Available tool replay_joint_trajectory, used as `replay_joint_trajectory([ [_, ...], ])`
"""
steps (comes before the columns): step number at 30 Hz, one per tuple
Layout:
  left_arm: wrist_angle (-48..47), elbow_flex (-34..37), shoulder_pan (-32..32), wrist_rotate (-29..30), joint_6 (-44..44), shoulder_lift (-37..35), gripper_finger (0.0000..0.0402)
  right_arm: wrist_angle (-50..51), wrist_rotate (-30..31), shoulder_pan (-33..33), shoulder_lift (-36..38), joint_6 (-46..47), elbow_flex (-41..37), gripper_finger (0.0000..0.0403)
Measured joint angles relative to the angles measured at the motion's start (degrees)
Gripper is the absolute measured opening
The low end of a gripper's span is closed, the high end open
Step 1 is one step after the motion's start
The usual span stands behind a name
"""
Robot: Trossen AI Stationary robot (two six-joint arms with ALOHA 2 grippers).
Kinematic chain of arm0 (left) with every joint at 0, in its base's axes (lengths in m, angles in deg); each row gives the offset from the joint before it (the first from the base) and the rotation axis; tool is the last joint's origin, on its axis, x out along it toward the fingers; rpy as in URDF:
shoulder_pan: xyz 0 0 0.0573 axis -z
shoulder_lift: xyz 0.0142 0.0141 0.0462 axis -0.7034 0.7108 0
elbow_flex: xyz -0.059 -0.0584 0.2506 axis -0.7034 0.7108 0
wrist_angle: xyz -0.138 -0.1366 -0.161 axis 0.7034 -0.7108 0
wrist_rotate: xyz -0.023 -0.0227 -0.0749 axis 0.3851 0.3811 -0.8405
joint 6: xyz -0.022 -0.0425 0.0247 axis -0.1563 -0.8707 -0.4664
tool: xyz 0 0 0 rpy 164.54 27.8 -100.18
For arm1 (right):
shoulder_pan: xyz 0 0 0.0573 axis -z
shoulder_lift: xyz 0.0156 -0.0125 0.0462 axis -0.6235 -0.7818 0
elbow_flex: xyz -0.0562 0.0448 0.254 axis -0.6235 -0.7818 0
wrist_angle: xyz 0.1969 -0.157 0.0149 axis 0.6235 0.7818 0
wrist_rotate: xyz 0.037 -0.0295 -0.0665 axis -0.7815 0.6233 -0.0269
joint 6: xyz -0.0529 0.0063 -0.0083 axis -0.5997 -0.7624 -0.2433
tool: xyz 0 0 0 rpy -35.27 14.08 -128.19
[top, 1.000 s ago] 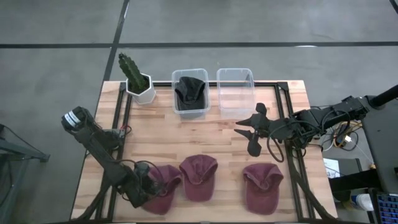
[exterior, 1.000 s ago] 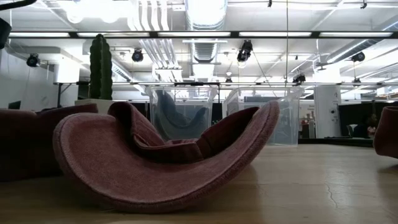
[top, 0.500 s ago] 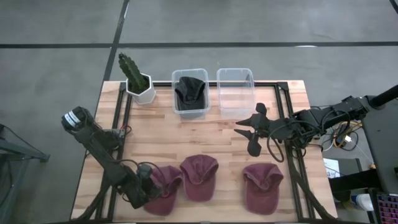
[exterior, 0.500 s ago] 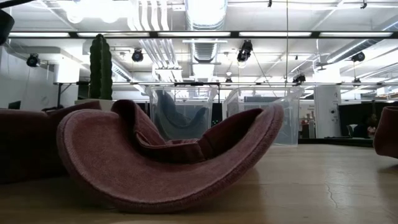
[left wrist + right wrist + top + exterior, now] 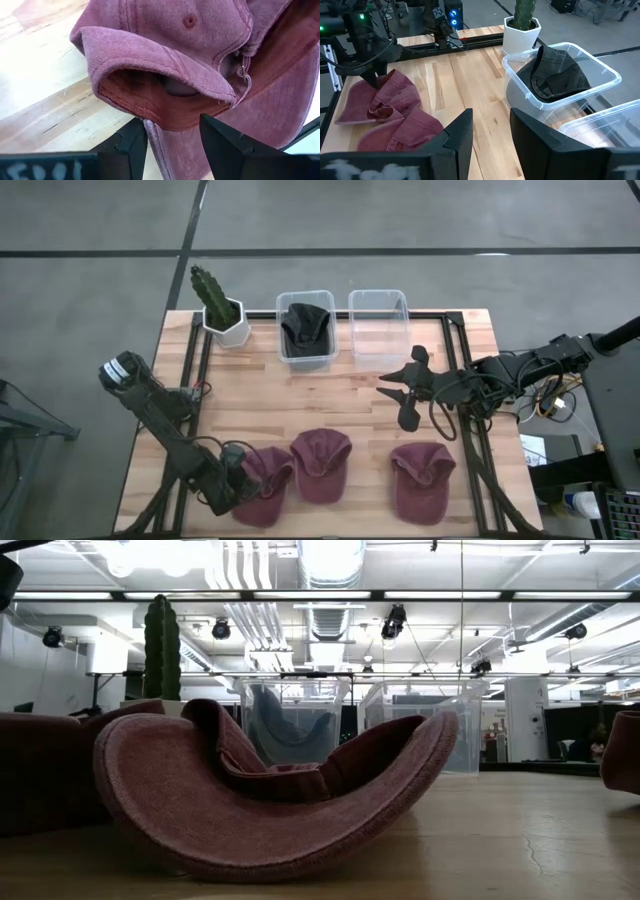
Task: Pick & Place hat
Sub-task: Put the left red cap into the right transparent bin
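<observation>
Three maroon hats lie along the table's near edge: left (image 5: 266, 478), middle (image 5: 320, 465) and right (image 5: 422, 478). The middle hat (image 5: 270, 795) fills the low view, and the left hat (image 5: 40, 770) lies beside it. My left gripper (image 5: 236, 480) is low at the left hat's left side. It is open, with the hat's edge (image 5: 170, 145) between its fingers. My right gripper (image 5: 403, 392) is open and empty above the table's right middle, far from the hats. My left gripper stands open astride the left hat's left edge (image 5: 160, 142), a fold of maroon cloth below the crown's opening. The cloth lies against the inner side of one finger (image 5: 136, 140). The fingers slant down from the table's left. The hat rests on the table.
A clear bin (image 5: 306, 330) holding a dark hat (image 5: 555, 75) and a second clear bin (image 5: 378, 328) stand at the far edge. A potted cactus (image 5: 222, 312) is to their left. Bare wood (image 5: 330, 395) lies between the bins and the hats.
My left gripper has edged toward the table's right with the left hat. The middle hat has slid slightly right in the low view.
</observation>
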State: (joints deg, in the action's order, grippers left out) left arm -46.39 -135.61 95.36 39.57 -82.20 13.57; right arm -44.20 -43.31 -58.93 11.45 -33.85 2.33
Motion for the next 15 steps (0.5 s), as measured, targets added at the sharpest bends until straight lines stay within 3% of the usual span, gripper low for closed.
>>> replay_joint_trajectory([
  [6, -0.79, 0.0, 0.0, -0.86, -1.36, 0.01, 0.0143, 0.02, -0.01, 0.0, 0.0, 0.0, 0.02, 0.0123],
  [13, -2.54, 0.02, 0.0, -2.32, -3.15, 0.01, 0.0026, 0.04, -0.04, 0.0, 0.0, 0.0, 0.0, 0.0123],
  [15, -2.65, 0.0, -0.04, -2.28, -3.78, 0.01, 0.0013, 0.04, -0.04, 0.0, 0.0, 0.0, 0.02, 0.0123],
])
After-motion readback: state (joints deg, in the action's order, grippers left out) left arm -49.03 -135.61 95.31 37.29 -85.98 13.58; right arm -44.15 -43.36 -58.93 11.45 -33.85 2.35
